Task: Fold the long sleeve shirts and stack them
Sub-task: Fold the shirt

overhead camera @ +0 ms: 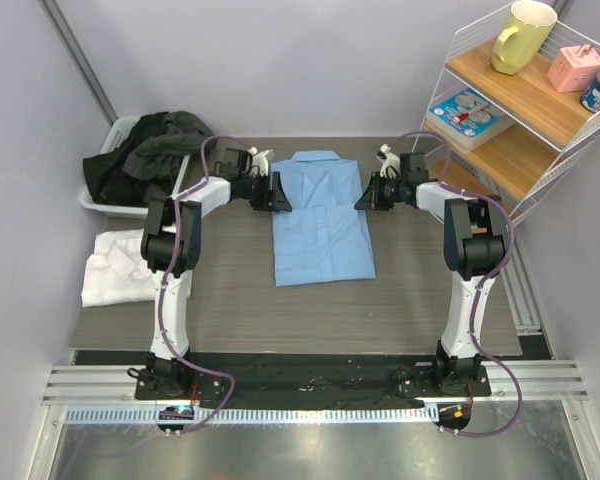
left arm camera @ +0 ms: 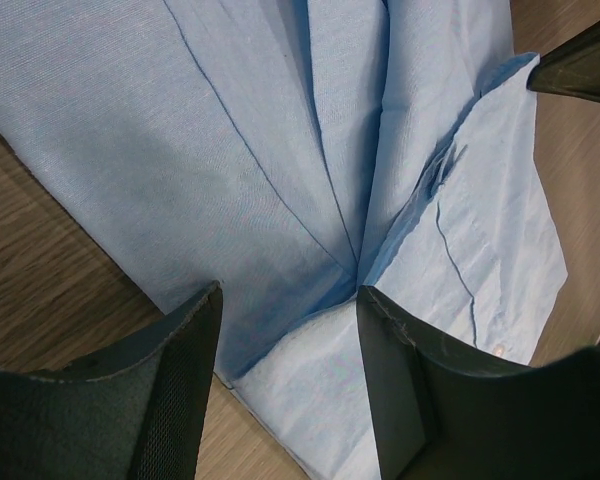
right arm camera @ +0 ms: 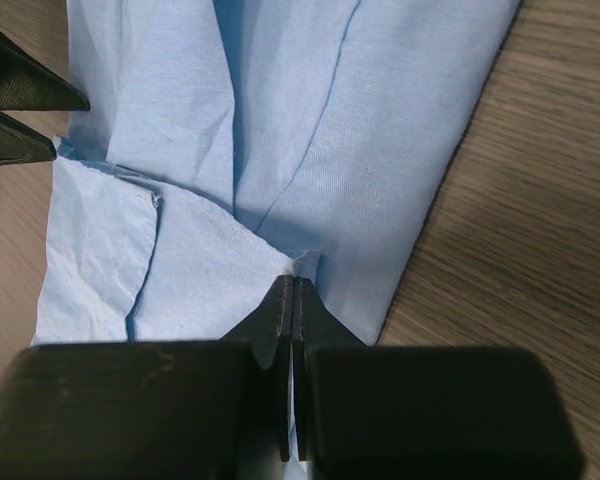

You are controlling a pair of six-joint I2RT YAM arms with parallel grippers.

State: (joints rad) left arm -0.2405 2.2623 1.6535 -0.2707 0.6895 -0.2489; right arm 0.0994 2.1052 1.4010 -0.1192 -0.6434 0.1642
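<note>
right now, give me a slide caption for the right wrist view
Right jaws shut on the edge of the folded blue shirt on the table

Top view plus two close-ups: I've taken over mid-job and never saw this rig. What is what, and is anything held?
These are two robot arms, left and right, bolted at the near edge of a table. The wide picture comes from a fixed camera above and behind them; each close-up comes from a camera on one wrist, looking past its own jaws. In the middle lies a partly folded light blue shirt. A white shirt lies folded at the left, near a bin of dark clothes; a shelf stands at the right. The left jaws stand open astride the blue shirt's edge, holding nothing. The right jaws are shut, pinching its opposite edge.
</note>
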